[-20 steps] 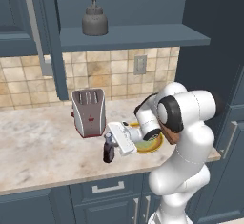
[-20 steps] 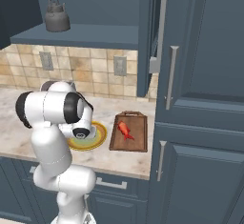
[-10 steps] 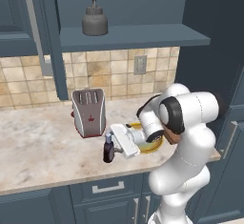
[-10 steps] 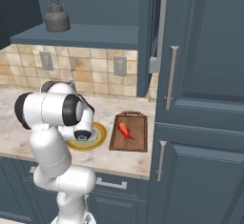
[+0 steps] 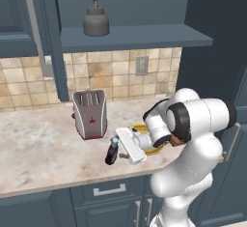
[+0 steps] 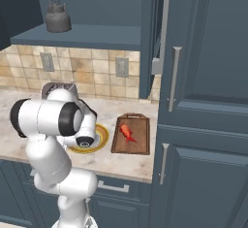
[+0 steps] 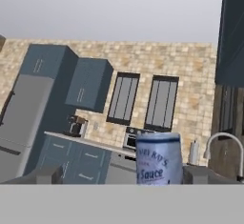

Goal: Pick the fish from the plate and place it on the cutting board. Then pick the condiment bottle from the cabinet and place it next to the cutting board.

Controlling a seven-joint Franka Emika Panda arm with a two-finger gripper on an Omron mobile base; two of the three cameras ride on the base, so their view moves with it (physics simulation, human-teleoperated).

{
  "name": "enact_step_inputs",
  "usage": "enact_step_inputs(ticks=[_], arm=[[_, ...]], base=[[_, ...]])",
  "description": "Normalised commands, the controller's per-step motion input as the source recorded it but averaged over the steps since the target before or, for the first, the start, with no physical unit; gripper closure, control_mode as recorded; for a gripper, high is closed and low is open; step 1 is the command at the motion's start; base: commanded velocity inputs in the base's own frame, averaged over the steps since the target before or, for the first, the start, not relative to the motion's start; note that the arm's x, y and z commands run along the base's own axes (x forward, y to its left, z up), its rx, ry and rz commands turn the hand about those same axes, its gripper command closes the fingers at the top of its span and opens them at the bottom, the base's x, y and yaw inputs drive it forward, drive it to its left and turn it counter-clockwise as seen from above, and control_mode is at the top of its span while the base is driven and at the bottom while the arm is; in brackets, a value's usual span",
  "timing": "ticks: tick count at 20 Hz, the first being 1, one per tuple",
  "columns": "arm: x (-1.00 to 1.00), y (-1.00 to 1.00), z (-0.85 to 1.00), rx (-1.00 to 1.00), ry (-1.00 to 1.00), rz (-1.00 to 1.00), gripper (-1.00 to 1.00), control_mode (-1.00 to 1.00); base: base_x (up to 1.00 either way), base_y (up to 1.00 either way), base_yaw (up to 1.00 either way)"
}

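Condiment bottle (image 5: 112,152) is seen in the left base view, tilted at the open gripper (image 5: 117,149) on the counter (image 5: 38,144), at about five o'clock from the toaster (image 5: 89,113); the plate (image 5: 143,129) peeks out behind the arm, and a kettle (image 5: 95,18) stands on the cabinet (image 5: 130,35) shelf. In the right base view, the fish (image 6: 127,131) is laid on the cutting board (image 6: 131,135), at three o'clock from the plate. In the hand view, the bottle's labelled body is between the fingertips (image 7: 194,173).

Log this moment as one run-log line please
fish: on cutting board | condiment bottle: not held, on counter, left of plate | not yet next to cutting board
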Motion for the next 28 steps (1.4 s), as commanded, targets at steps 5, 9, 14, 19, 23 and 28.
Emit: enact_step_inputs(ticks=[5, 9, 14, 19, 23, 28], arm=[[-0.01, -0.11, 0.32, 0.0, 0.0, -0.04, -1.0, -1.0], [0.04, -0.01, 0.3, 0.0, 0.0, -0.06, -1.0, -1.0], [0.1, 0.11, 0.31, 0.0, 0.0, -0.05, -1.0, -1.0], [0.04, 0.11, 0.39, -0.01, 0.0, -0.07, -1.0, -1.0], [0.0, 0.02, 0.5, -0.05, 0.0, -0.09, -1.0, -1.0], [-0.26, 0.0, 0.58, -0.14, 0.0, -0.12, -1.0, -1.0]], base=[[0.0, 0.0, 0.0], [0.0, 0.0, 0.0], [0.0, 0.0, 0.0], [0.0, 0.0, 0.0], [0.0, 0.0, 0.0], [0.0, 0.0, 0.0]])
